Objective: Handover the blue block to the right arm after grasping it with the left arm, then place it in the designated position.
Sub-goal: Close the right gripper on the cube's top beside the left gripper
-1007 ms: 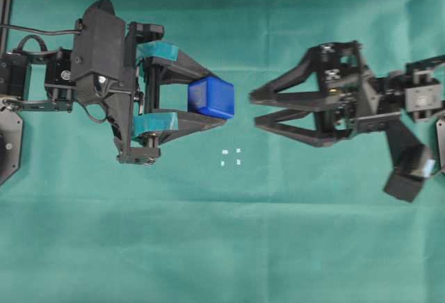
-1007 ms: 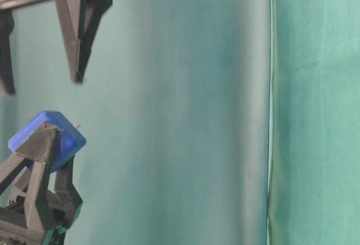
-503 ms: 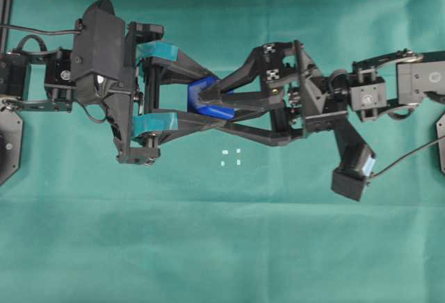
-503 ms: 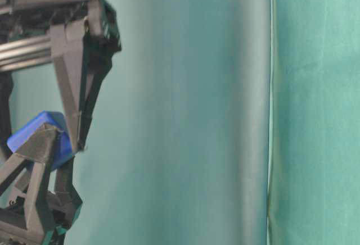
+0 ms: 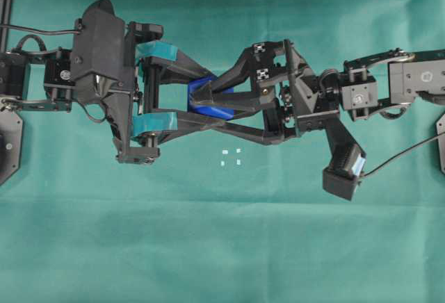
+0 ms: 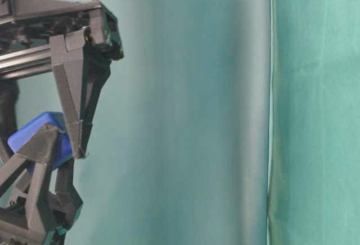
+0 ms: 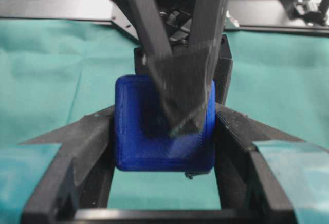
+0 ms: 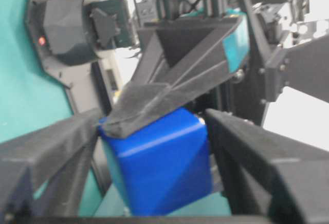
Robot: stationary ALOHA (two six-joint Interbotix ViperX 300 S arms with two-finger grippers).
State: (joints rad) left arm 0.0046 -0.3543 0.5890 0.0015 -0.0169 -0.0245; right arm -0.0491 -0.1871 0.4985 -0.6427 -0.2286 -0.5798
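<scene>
Over a green cloth (image 5: 222, 247), wrinkled and covering the whole table, the left gripper (image 5: 208, 101) with teal-taped fingers clamps the blue block (image 5: 203, 84) in mid-air. The right gripper (image 5: 201, 105), partly open, straddles the block; contact is unclear. Checkered tags (image 5: 263, 74) sit on it. White marks (image 5: 231, 157) lie just below. No writing is legible.

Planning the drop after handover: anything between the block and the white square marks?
Nothing visible. The blue block is held up between the left gripper and right gripper; the white marks lie just beyond it on bare green cloth, uncovered.
</scene>
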